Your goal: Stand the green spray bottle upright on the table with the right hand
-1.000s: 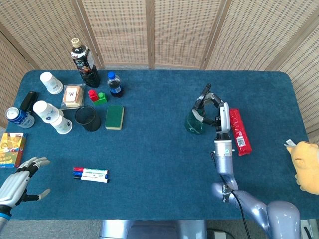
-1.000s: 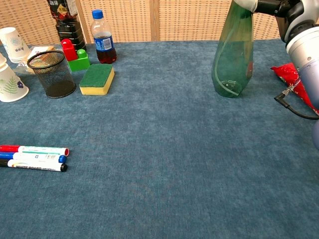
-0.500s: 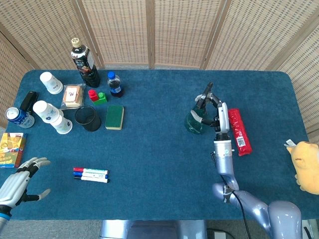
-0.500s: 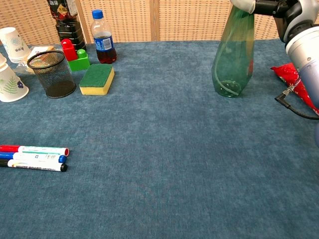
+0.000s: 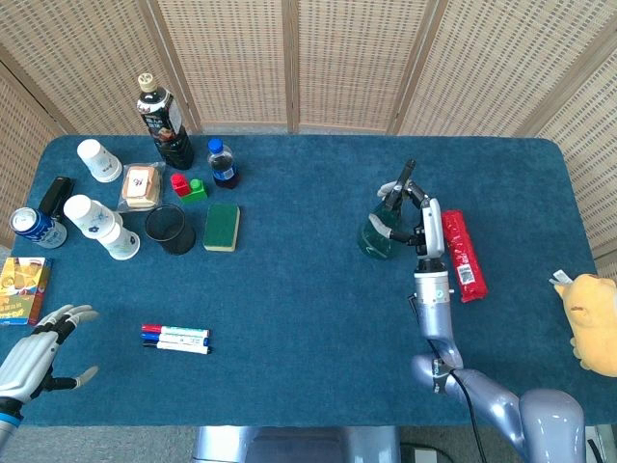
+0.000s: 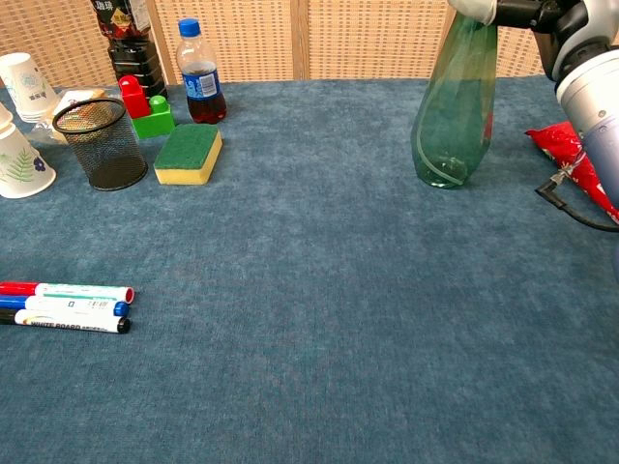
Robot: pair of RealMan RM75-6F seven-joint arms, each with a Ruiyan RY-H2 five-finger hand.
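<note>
My right hand [image 5: 413, 214] grips the green spray bottle [image 6: 453, 101] at its neck, so the base sits on the table [image 6: 319, 319] directly below, nearly upright. Just right lies a red packet [image 5: 462, 253]. Far across, my left hand [image 5: 37, 355] hangs open, empty.

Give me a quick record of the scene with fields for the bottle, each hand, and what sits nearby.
bottle: green spray bottle stands nearly upright, base on the table
right hand: right hand holds the bottle at its top
left hand: left hand hangs open near the table's front left corner, holding nothing
nearby: red packet lies just right of the bottle
far left: sponge, mesh cup, markers
</note>
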